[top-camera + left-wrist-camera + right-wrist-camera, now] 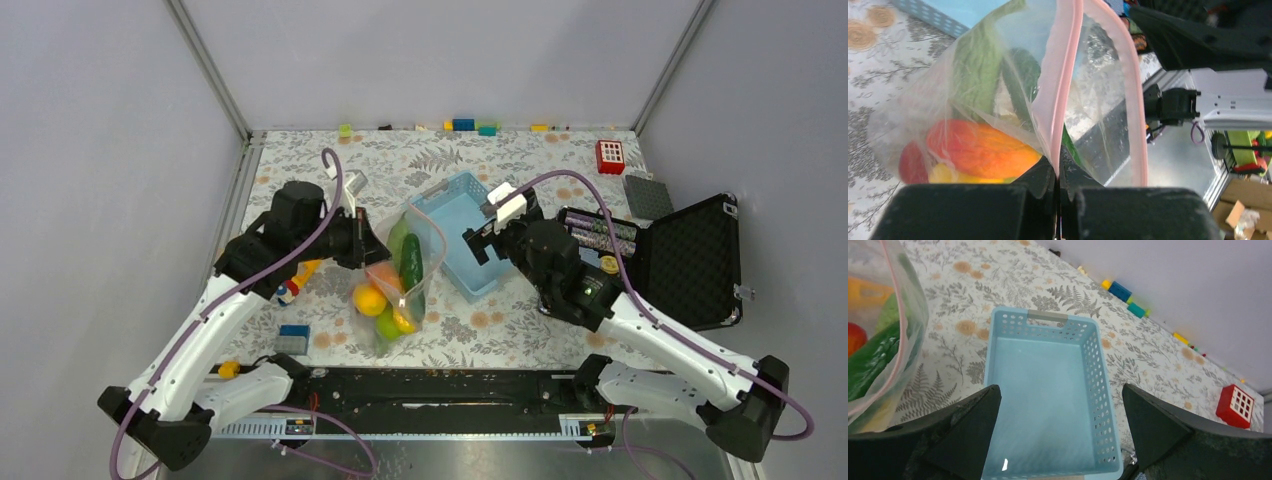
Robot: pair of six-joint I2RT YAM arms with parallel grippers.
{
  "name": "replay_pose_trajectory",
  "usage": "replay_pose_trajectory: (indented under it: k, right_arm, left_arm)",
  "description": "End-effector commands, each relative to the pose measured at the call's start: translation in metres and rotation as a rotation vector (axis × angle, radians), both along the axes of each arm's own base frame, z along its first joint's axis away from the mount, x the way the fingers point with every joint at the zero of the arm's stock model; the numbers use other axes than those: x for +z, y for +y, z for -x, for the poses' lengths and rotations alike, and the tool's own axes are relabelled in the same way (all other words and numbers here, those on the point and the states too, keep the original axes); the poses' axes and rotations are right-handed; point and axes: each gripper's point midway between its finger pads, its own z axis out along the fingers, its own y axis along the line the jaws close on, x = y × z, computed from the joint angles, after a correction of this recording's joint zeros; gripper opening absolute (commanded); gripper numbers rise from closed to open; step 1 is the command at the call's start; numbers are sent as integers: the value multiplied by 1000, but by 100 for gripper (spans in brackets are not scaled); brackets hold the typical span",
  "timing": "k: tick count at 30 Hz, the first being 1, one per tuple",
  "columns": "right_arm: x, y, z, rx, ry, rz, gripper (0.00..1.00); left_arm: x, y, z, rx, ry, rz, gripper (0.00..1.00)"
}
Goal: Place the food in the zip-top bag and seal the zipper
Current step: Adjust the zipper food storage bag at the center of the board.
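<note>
The clear zip-top bag (405,285) hangs in the middle of the table, its mouth open upward. Inside it I see a green cucumber (411,262), a yellow lemon (369,299), a green fruit (387,324) and an orange-red fruit (980,150). My left gripper (376,252) is shut on the pink zipper (1060,100) at the bag's left mouth edge and holds it up. My right gripper (478,236) is open and empty above the blue basket, to the right of the bag. The bag's edge shows at the left of the right wrist view (883,335).
A light blue mesh basket (462,240) stands empty just right of the bag. An open black case (690,262) lies at the right. A red block (610,156) and a grey plate (648,196) sit at the back right. Small coloured blocks (470,126) line the far edge.
</note>
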Motion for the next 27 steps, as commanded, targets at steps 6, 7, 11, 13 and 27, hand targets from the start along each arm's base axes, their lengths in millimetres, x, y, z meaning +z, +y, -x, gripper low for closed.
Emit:
replay_pose_trajectory:
  k: [6, 7, 11, 13, 27]
  right_arm:
    - [-20, 68, 67, 814, -4, 199, 100]
    - [-21, 70, 72, 858, -3, 209, 100]
    - [-15, 80, 78, 923, -16, 195, 100]
    - [-12, 84, 85, 974, -18, 180, 100]
    - [0, 93, 108, 1130, -4, 152, 98]
  left_arm:
    - [28, -52, 30, -306, -157, 37, 0]
    - [28, -55, 34, -334, -162, 29, 0]
    - [19, -61, 44, -404, -155, -25, 0]
    - [14, -62, 48, -425, -151, -52, 0]
    - [9, -68, 73, -561, -189, -71, 1]
